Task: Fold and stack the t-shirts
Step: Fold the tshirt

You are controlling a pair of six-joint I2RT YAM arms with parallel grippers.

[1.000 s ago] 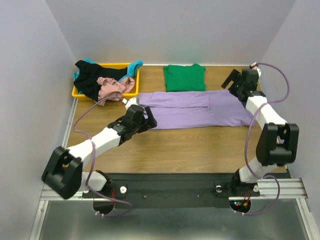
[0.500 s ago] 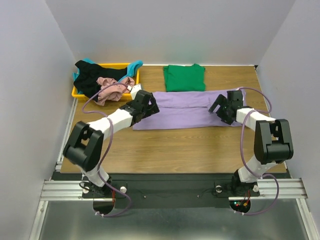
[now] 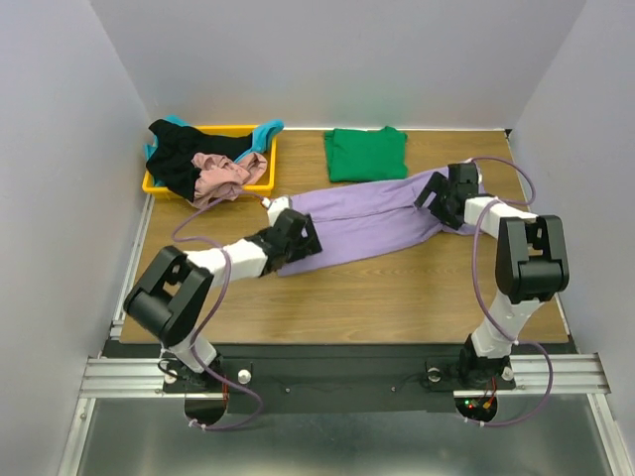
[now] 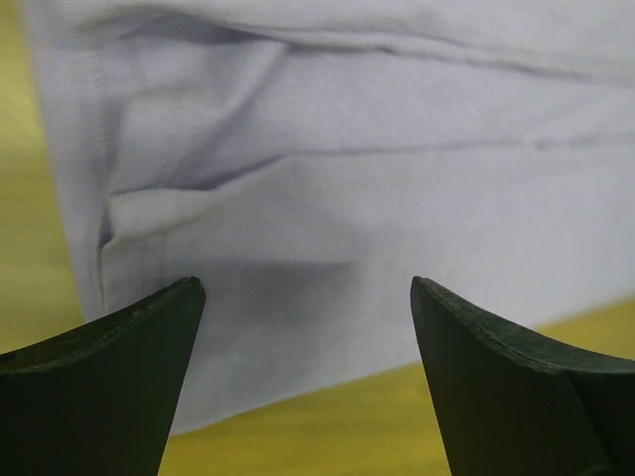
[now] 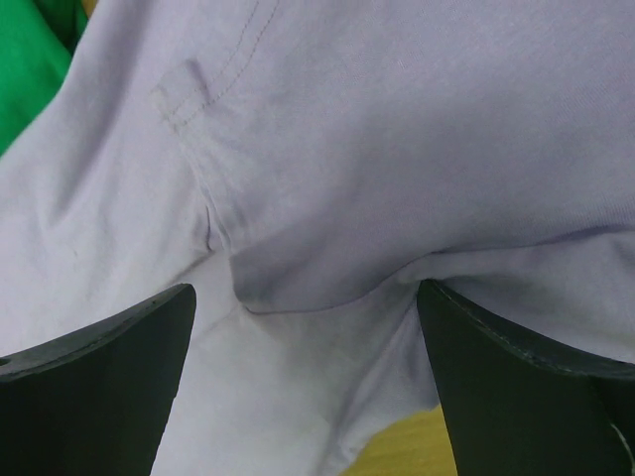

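A lavender purple t-shirt (image 3: 362,220) lies folded into a long band across the wooden table (image 3: 397,297), slanting from near left to far right. My left gripper (image 3: 296,235) hovers open at its left end; the wrist view shows the purple cloth (image 4: 327,198) and its near edge between wide black fingers (image 4: 109,377). At the right end my right gripper (image 3: 442,195) stands open over a sleeve seam (image 5: 213,223), with purple cloth (image 5: 397,149) filling that view. A folded green t-shirt (image 3: 366,154) lies at the back. Black (image 3: 179,159), pink (image 3: 223,174) and teal (image 3: 266,130) shirts are heaped together.
A yellow tray (image 3: 260,183) at the back left holds the heap of shirts, some spilling over its rim. Grey walls close in the table on three sides. The arms' cables (image 3: 189,218) loop over the table's left and right sides.
Both arms swung inward onto the purple shirt's ends. The shirt shifted and now lies slanted, its left end nearer me. Both grippers stayed open.
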